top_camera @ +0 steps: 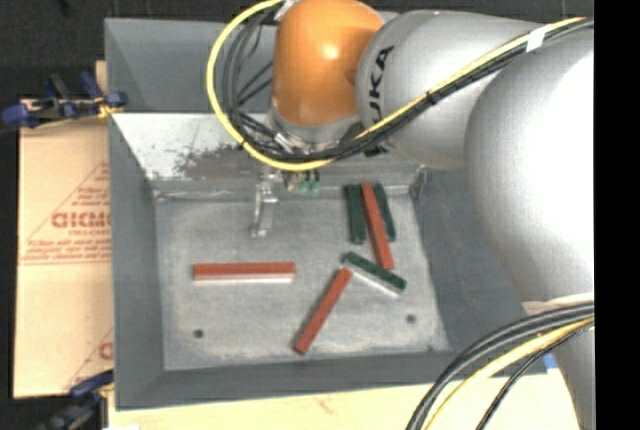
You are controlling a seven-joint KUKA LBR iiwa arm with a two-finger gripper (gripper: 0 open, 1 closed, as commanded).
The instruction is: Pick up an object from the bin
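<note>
My gripper (263, 216) hangs under the arm's wrist over the back part of the bin floor, left of the middle. Nothing shows in it. A flat red bar (243, 271) lies crosswise on the floor just in front of it, a short way off. A second red bar (322, 310) lies slanted to the front right, its upper end touching a short green bar (373, 273).
At the back right, a red bar (377, 224) lies between two dark green bars (355, 213), close to the bin's back wall. The arm and its orange cover overhang the back and right of the bin.
</note>
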